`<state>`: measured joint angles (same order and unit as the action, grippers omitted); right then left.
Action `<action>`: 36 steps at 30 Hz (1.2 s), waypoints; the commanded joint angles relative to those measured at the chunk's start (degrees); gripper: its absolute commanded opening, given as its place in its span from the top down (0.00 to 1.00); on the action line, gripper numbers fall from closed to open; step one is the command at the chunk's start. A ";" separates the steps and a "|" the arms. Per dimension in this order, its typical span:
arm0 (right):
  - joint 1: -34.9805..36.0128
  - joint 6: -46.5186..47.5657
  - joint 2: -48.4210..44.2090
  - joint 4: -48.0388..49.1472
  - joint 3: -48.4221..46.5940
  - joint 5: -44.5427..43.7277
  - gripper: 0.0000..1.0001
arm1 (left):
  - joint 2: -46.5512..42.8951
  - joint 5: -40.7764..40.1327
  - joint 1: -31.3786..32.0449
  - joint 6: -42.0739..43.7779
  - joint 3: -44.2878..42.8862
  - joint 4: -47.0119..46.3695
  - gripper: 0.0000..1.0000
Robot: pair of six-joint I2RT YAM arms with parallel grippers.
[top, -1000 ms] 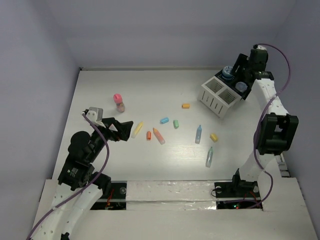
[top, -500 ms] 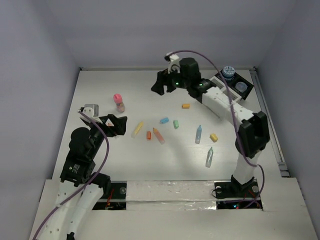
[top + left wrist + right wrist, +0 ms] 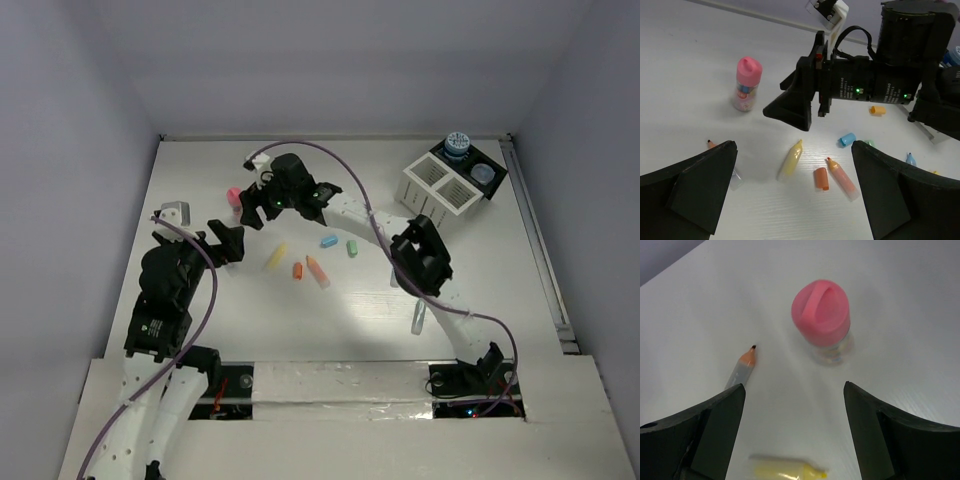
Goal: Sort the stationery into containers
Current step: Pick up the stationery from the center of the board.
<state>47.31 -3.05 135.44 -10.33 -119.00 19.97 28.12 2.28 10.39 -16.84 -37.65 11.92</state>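
the white counter [image 3: 480,270] carries everything, and the containers [image 3: 436,186], a white slatted box joined to a black tray section [image 3: 480,172], sit at its far right corner, well behind the right end effector [image 3: 254,208], back along its own outstretched arm. that arm reaches right across to the left half of the counter. its end effector has both fingers spread wide with nothing between them, and it hangs above and just beside the pink-capped bottle [image 3: 235,198]. in the right wrist view the bottle [image 3: 822,315] stands upright, its long axis vertical, just ahead of the open fingers and a little to the right of their centre line, not yet between them. so a short advance with a slight shift to that side looks like what a grasp calls for. the left end effector [image 3: 228,243] is also spread and empty, and the bottle lies further off it, ahead and to its left, which makes the right arm the nearer one. nearly centred ahead of the left fingers lies a yellow stick [image 3: 791,160], flat on the counter, its long axis pointing roughly away from them. a grey pencil [image 3: 740,367] lies flat just ahead of the right end effector's left finger, apart from the bottle.
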 commanded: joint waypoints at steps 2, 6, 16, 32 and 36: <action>0.42 1.64 4.56 0.57 -10.52 -4.75 0.14 | 0.36 0.97 -0.98 -0.21 -2.34 -2.08 0.01; 0.94 1.12 10.45 1.54 -16.24 -10.64 0.14 | 0.80 2.37 -0.99 -0.12 -1.90 -2.43 0.01; 1.47 -0.02 16.26 6.45 -22.50 -7.05 0.10 | 2.20 4.04 -0.99 0.05 -1.90 -2.61 0.01; 2.00 -3.45 17.32 12.78 -23.39 -10.82 0.72 | 1.41 4.40 -1.51 0.32 -1.90 -2.61 0.01; 2.00 -5.21 12.59 14.80 -19.44 -13.01 0.82 | 1.41 4.48 -1.52 0.32 -1.82 -2.61 0.01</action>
<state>48.84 -6.44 152.70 -1.87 -140.33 9.37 29.95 6.02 9.23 -16.80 -37.63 11.84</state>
